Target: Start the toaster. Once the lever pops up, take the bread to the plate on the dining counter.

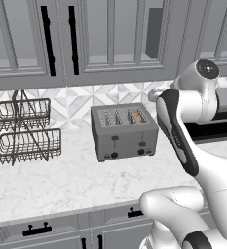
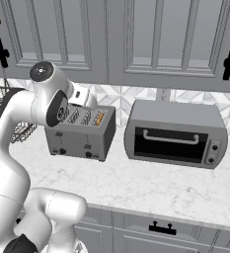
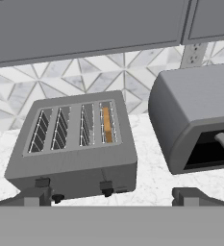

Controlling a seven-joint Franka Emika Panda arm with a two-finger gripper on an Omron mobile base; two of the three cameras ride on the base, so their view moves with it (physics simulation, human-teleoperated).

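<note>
Toaster (image 3: 75, 144) ahead of and below claw (image 3: 111, 194) | bread (image 3: 106, 124) in rightmost slot, long axis front-to-back | right lever (image 3: 106, 185) nearest | claw open, empty

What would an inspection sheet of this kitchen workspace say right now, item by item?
Surface: white marble worktop over grey drawers.
Job's things: toaster stands on it by the wall, left front lever up, right one down; bread sits in its rightmost slot.
Clutter: two-tier wire basket left of the toaster; toaster oven on its right, door shut.
Gripper: gripper hovers above and in front of the toaster, open, holding nothing.
Cables: nothing seen; wall outlet behind the toaster oven.
Surroundings: grey wall cabinets, patterned tile backsplash.
</note>
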